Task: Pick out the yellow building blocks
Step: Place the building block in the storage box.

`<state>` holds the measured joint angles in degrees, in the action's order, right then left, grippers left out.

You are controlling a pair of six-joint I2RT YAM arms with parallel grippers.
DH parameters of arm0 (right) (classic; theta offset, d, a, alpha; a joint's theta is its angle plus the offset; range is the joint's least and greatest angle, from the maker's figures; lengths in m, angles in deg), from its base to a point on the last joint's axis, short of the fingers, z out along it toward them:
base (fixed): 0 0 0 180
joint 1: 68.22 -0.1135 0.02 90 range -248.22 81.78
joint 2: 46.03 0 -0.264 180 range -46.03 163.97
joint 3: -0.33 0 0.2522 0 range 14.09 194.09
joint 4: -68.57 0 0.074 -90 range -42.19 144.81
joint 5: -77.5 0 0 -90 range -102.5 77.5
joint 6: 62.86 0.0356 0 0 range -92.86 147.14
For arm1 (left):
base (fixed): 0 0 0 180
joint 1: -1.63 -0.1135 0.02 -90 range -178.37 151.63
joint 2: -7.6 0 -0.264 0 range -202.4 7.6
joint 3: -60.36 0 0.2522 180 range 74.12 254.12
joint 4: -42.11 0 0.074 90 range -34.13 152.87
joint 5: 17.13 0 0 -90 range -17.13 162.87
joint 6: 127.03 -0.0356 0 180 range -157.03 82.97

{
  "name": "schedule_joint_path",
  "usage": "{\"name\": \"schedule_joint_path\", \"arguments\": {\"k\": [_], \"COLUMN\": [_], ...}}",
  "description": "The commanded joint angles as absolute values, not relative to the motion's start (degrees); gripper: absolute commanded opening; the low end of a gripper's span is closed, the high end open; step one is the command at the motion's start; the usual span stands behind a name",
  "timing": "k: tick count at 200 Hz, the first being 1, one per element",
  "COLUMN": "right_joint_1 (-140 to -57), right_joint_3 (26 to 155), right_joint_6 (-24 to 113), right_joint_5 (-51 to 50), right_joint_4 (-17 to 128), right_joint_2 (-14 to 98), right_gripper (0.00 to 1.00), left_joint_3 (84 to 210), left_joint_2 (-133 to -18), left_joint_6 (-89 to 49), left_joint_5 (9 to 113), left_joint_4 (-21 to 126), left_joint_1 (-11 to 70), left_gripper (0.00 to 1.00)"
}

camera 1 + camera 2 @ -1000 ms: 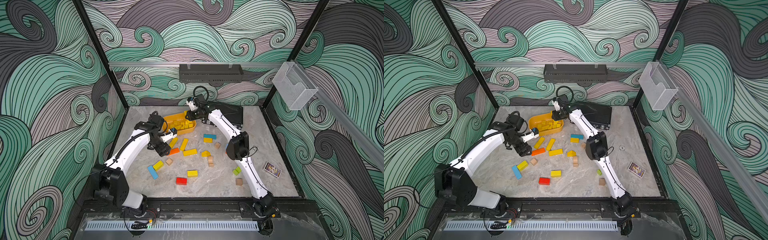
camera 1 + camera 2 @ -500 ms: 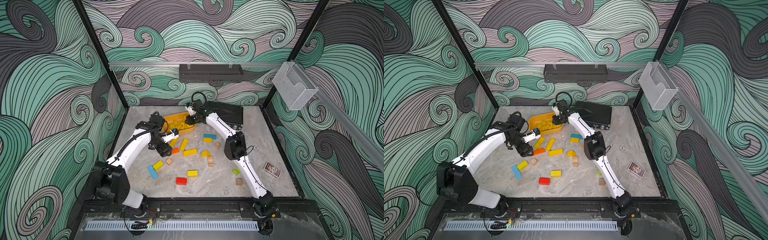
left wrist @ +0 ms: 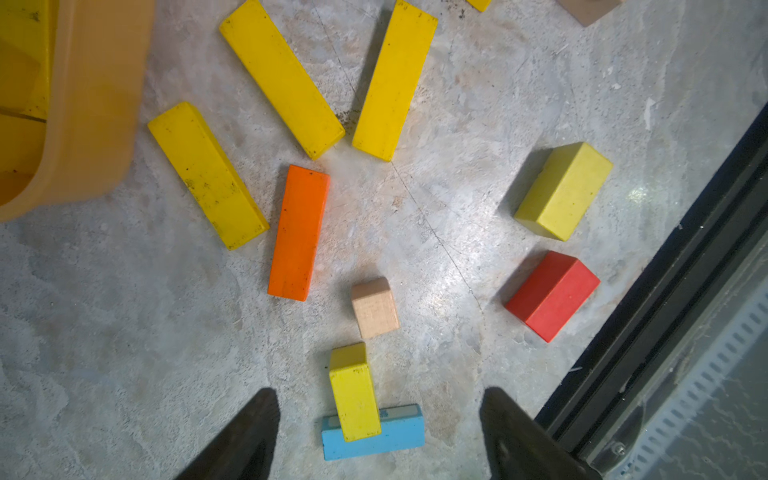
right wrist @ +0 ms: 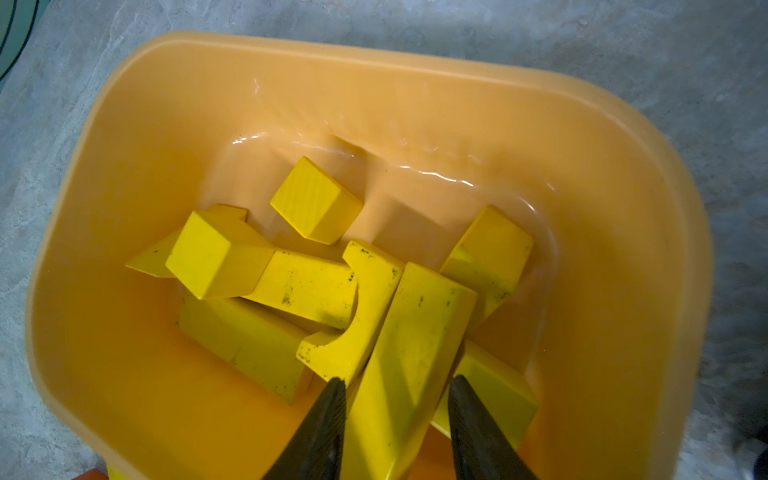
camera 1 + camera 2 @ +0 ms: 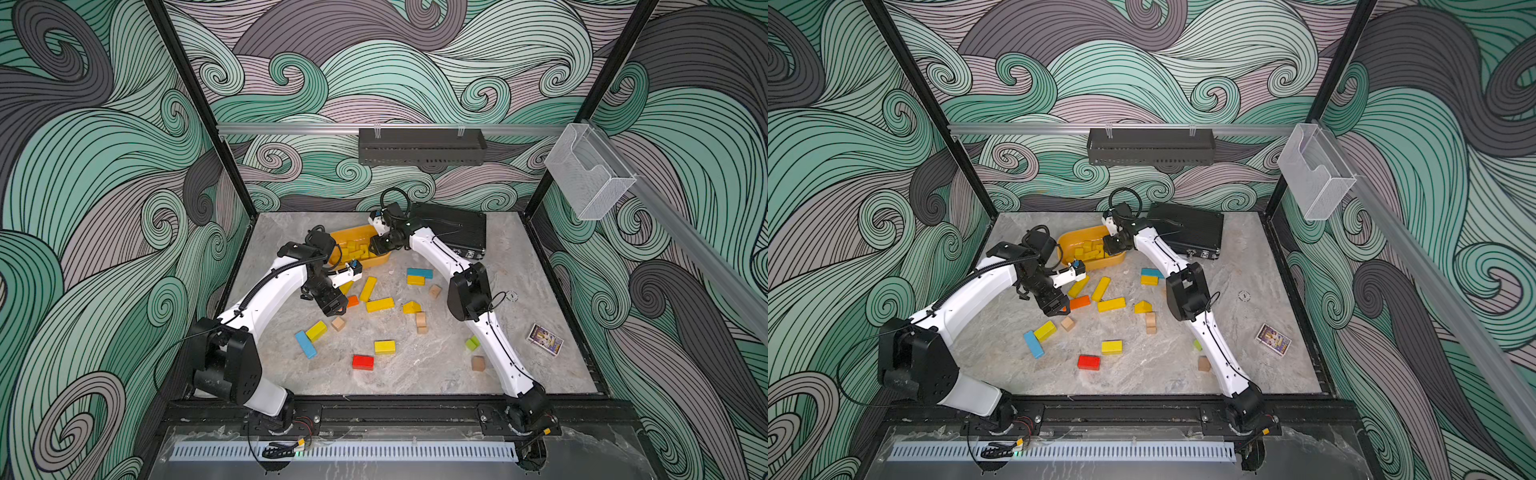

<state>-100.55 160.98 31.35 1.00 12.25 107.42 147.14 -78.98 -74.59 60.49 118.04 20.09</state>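
Several yellow building blocks lie loose on the table: long bars (image 5: 368, 289) (image 5: 380, 304), a wedge (image 5: 411, 307) and short bricks (image 5: 316, 331) (image 5: 385, 346). More are piled in the orange-yellow tub (image 5: 353, 229) (image 4: 374, 54). My right gripper (image 4: 398, 379) (image 5: 376, 247) hangs over the tub. Its jaws stand slightly apart on either side of a long yellow bar (image 4: 411, 353) that rests on the pile. My left gripper (image 3: 379, 392) (image 5: 334, 305) is open above the table. Below it, a small yellow brick (image 3: 354, 392) leans on a blue block (image 3: 374, 436).
An orange bar (image 3: 298, 232), a red brick (image 3: 552, 295) and a plain wooden cube (image 3: 375, 307) lie among the yellow bars (image 3: 280, 77). A black case (image 5: 451, 226) sits at the back right and a card box (image 5: 545, 339) at the right. The black front rail (image 3: 665, 291) is close.
The right gripper's jaws have parted around the long yellow bar in the tub, and its elbow has shifted a little. The left arm has hardly moved.
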Motion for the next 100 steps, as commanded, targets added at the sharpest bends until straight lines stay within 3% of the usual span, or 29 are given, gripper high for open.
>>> {"name": "schedule_joint_path", "arguments": {"k": [1,45,100], "right_joint_1": [-100.64,-98.51,-89.5], "right_joint_3": [161.9,158.07,129.27], "right_joint_6": [30.84,31.6,35.05], "right_joint_5": [-0.96,-8.98,-10.76], "right_joint_4": [12.45,10.35,10.35], "right_joint_2": [102.45,93.34,67.84], "right_gripper": [0.45,0.46,0.45], "left_joint_3": [150.06,152.08,157.87], "left_joint_2": [-80.48,-83.6,-93.75], "left_joint_6": [-75.78,-76.61,-77.63], "left_joint_5": [59.99,60.36,61.31], "left_joint_4": [119.87,118.08,116.25], "left_joint_1": [21.31,25.26,33.52], "left_gripper": [0.77,0.77,0.76]}}
